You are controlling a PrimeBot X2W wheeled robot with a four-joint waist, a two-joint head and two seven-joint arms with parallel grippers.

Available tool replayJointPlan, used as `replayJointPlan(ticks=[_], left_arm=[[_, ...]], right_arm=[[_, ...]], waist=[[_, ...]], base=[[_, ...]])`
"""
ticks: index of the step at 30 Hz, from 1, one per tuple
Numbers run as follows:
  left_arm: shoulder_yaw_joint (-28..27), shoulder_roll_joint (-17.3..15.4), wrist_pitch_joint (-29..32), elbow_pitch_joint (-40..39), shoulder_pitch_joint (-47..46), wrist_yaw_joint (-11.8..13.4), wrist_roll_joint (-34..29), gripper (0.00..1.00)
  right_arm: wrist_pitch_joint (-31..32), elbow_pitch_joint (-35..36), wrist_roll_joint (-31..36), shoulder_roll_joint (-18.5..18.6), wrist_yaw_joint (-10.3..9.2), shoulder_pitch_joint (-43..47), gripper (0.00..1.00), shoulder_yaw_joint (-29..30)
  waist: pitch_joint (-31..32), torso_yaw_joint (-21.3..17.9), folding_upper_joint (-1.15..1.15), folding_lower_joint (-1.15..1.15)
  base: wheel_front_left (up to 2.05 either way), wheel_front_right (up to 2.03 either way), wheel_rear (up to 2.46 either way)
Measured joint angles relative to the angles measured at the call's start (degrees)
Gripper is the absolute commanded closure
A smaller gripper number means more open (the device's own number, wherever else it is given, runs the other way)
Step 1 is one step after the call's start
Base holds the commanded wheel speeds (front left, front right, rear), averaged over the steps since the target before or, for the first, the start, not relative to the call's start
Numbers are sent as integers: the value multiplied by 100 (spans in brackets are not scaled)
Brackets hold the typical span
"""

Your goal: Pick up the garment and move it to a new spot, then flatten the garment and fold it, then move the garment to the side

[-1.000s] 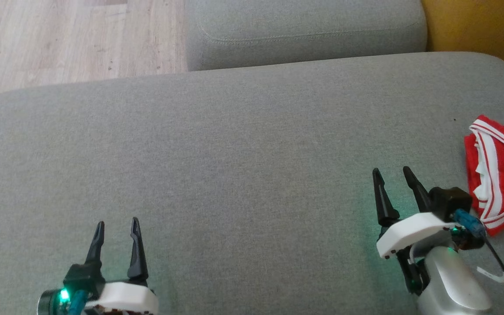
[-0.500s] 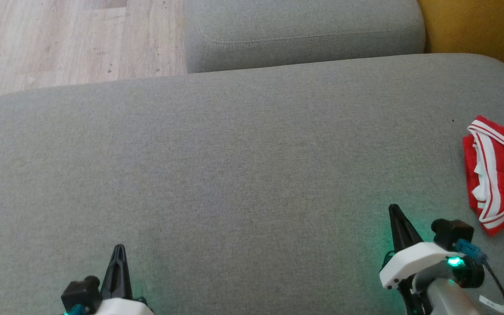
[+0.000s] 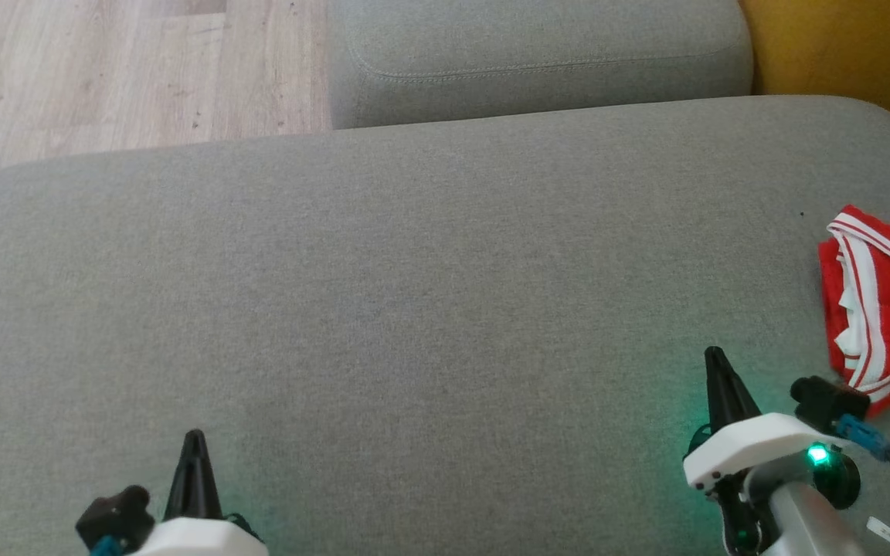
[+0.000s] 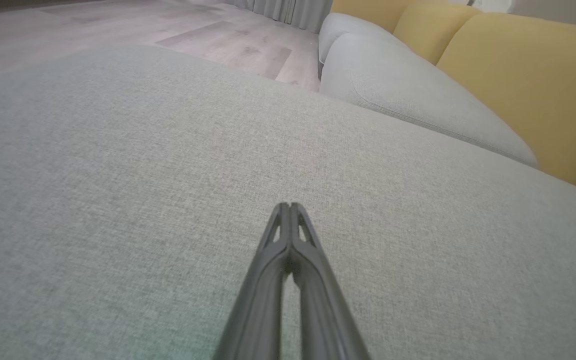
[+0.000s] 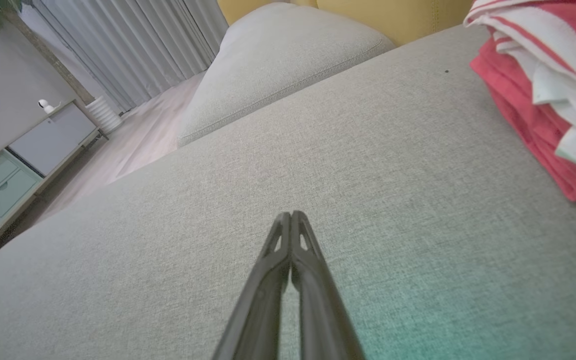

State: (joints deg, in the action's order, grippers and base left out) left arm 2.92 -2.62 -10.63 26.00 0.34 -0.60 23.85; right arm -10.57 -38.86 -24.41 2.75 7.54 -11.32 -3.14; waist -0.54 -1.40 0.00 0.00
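At 3 o'clock on the grey sofa seat, against the head view's right edge, lies the garment, a red bundle with white bands, layered on the fabric. Toward 5 o'clock the right tool has its fingers pressed together and holds nothing; it is near the garment but apart from it. At 7 o'clock the left tool is likewise closed tight and empty, well apart from the garment. A second cushion lies at 12 o'clock, wood floor at 11.
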Motion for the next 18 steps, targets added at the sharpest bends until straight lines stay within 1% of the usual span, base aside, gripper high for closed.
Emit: replayJointPlan(ticks=[11,18], left_arm=[[-102,0,159,-69,-8,-94,654,100],[-125,0,287,-152,-14,-108,1116,100]], right_arm=[[175,220,-650,0,0,23,100,114],[265,363,-1110,0,0,41,100,181]], waist=[[3,14,0,0],[6,23,0,0]], base=[[0,0,0],[0,0,0]])
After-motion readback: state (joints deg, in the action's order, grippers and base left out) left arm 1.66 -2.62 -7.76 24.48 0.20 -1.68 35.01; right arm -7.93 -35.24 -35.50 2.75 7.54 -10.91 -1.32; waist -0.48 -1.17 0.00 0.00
